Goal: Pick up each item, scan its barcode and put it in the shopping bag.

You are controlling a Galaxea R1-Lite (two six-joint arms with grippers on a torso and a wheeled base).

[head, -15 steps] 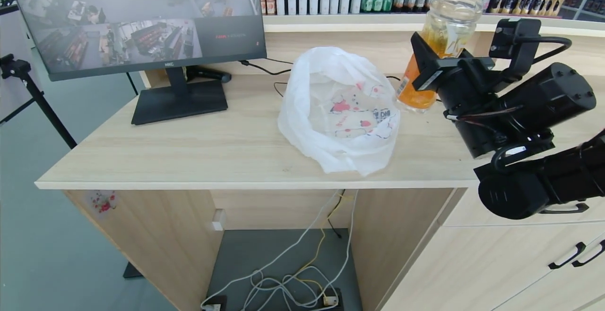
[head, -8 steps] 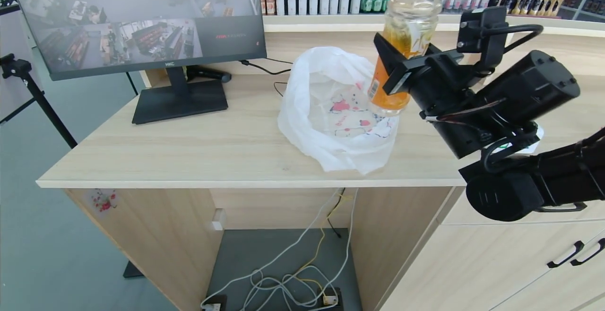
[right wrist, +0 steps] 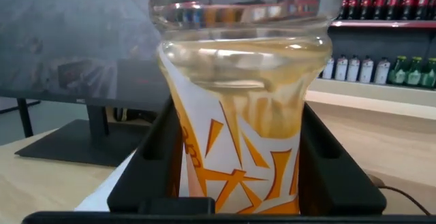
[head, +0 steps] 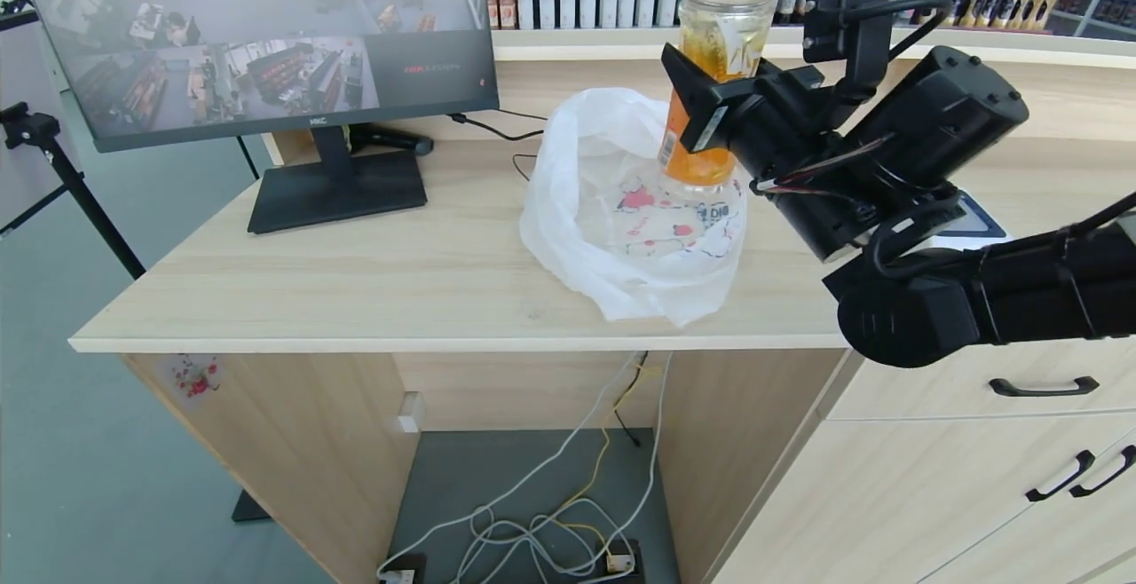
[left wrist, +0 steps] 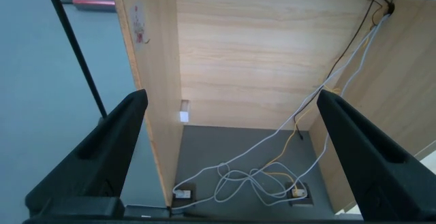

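I have the right gripper point(head: 713, 100) clamped around the waist of the bottle point(head: 723, 25), one finger on each side of the label. In the right wrist view the bottle point(right wrist: 238, 115) sits square between the jaws and nothing looks to be slipping. Its long axis stands close to upright, cap end above the gripper and orange base below it.

What matters for the next move is that the shopping bag point(head: 577, 211) lies directly beneath the gripper, mouth open upward. The bottle's base hangs over the far right part of that opening, near the rim, and the middle of the bag is a little to the gripper's left and nearer to me. I can't tell whether the base has dipped below the rim or is just above it. I judge a short shift left and then a straight descent would drop it in cleanly.

The left gripper point(left wrist: 231, 98) is wide open and empty, low down beside the counter point(head: 399, 273), well away from the bag, so the right arm is the one placed for this.
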